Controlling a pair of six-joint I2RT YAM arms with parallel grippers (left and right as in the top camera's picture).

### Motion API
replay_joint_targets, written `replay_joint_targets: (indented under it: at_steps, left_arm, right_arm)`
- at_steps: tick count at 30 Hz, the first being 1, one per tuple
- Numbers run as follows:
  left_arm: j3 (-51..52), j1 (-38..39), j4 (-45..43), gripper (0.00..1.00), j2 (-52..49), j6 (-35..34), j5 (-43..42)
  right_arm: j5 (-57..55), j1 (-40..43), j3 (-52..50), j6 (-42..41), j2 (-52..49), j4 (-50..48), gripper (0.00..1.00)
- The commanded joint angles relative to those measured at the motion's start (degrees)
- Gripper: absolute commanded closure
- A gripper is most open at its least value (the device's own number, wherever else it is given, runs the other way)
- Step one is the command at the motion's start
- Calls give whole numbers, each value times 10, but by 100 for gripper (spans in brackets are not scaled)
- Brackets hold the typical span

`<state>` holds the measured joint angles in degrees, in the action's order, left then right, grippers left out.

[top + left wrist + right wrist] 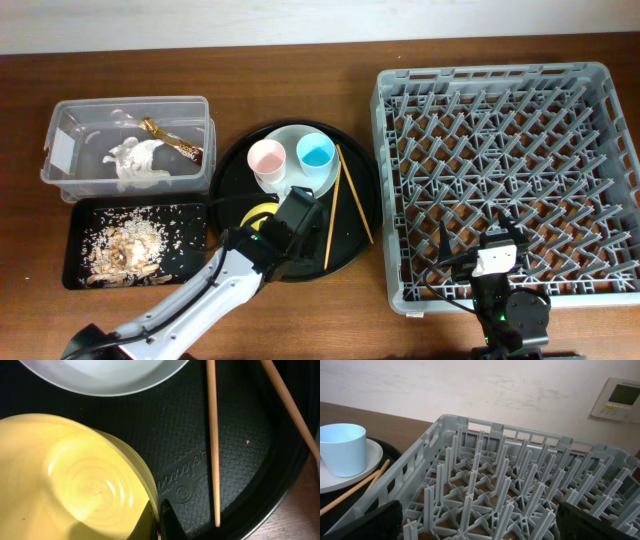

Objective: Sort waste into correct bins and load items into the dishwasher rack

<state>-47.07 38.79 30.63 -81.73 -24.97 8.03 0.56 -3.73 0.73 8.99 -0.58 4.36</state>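
At the far left edge of the surface (pixel 300 60) sits the clear box (pixel 130 101), with the crumpled tissue (pixel 138 162) and the shiny snack wrapper (pixel 172 137) lying inside it. Just in front of it, toward the near left corner, the shallow black tray (pixel 190 268) holds a scatter of beige food scraps (pixel 125 245). Moving along to the middle, the round black tray (pixel 232 175) carries the pale plate (pixel 292 133). The pink cup (pixel 267 160) and the blue cup (pixel 316 152) stand upright side by side on that plate. The two chopsticks (pixel 353 195) lie on the round tray's right half, angled apart. The yellow bowl (pixel 260 212) sits at that tray's near side, half hidden under the left end effector (pixel 290 215). From the left wrist view one dark finger (pixel 167 520) stands right against the outside of the bowl's rim, but I cannot tell whether the fingers are pinching the rim or only beside it. The whole right side of the surface is taken by the grey dishwasher rack (pixel 480 75), its pegs bare. The right end effector (pixel 497 240) hangs over the rack's near edge, its fingers spread wide with nothing between them.
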Motion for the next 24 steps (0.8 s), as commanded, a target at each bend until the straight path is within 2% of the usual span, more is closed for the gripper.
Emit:
replay_joint_targets:
  at_steps: [1,7,8,9,10,13,18,21,22,24]
  left_arm:
    - [-5,2,-2,100,-21,-3,29]
    - [-5,2,-17,98,-37,-3,30]
    - [-6,2,-22,90,-37,-3,30]
    - [-6,2,-28,70,-37,-3,30]
    - [-8,2,-30,61,-37,-3,30]
    - [-41,0,-26,48,-37,4,38]
    - [-179,-43,94,47,-37,6,38]
    - [-268,-113,158,47,-37,6,33]
    - [-278,-142,159,51,-37,5,21]
    - [-279,-184,156,59,-40,1,-3]
  right_arm:
    - [3,4,-4,-3,4,2,2]
    - [22,4,-4,-2,4,-22,2]
    - [43,4,-4,-2,4,-32,2]
    - [58,4,0,-2,4,-43,2]
    - [61,4,14,-2,4,-36,2]
    - [49,4,123,-2,-15,38,2]
    - [51,4,404,-2,-170,258,2]
    - [94,4,591,-2,-330,476,2]
    - [136,4,647,-3,-382,532,2]
    - [203,4,702,-10,-443,583,2]
